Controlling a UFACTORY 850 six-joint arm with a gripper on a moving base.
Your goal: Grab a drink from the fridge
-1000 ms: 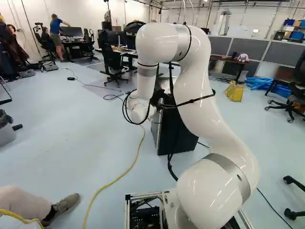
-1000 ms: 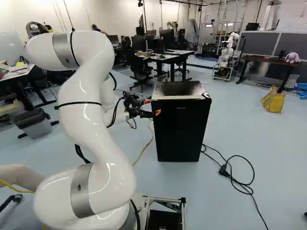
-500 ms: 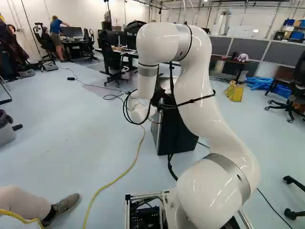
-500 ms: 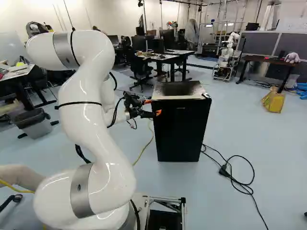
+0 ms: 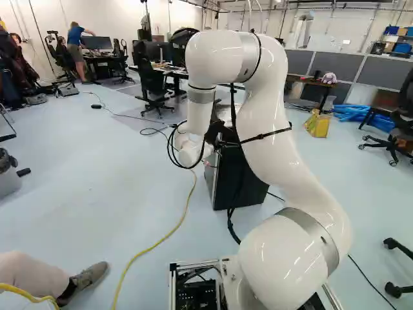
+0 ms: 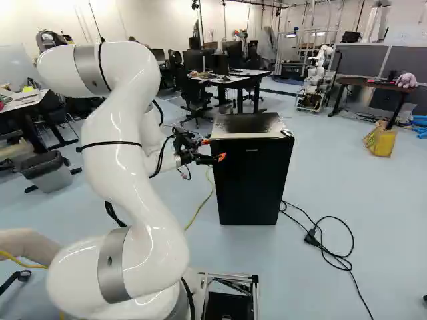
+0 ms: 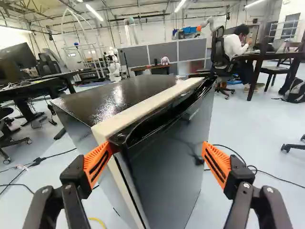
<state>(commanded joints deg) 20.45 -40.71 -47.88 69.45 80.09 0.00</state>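
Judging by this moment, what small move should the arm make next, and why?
Probably ease the gripper forward a little, so one orange pad catches the near edge of the fridge door for a pull. The door looks shut, and the fingers stand open, that pad by the seam at the edge, the other pad out in front of the door's face.

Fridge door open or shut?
Looks shut. In the wrist view the door sits parallel and close against the pale front edge of the fridge, with no interior showing.
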